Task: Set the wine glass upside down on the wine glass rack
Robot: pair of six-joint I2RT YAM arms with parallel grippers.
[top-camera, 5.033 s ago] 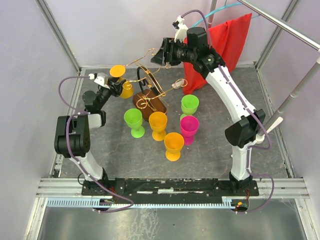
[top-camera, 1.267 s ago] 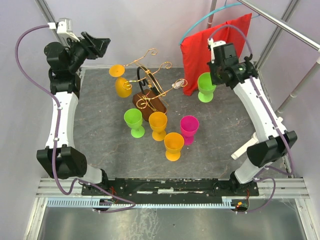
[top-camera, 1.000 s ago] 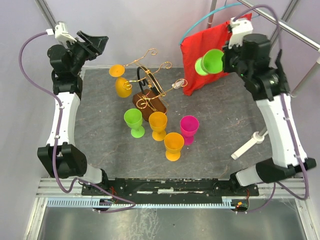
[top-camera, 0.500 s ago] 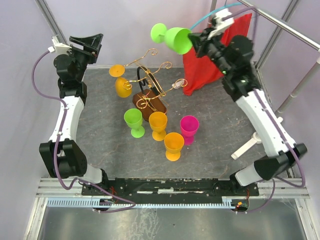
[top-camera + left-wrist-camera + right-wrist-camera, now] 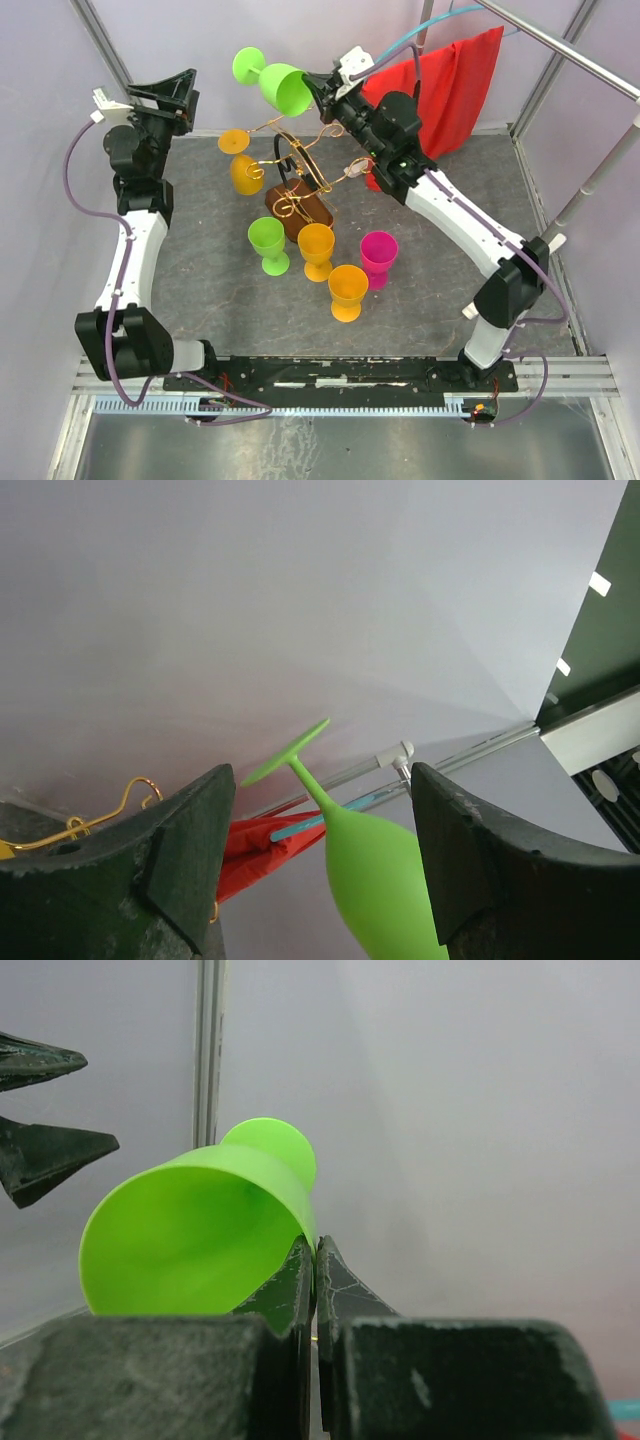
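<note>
Glasses (image 5: 317,248) numbered six: three orange, two green, one pink. Right end effector (image 5: 312,90) pinched one green glass (image 5: 283,88); left end effector (image 5: 183,96) gaped empty.

No text, label, brand, number or sign can be read in any of the views.
</note>
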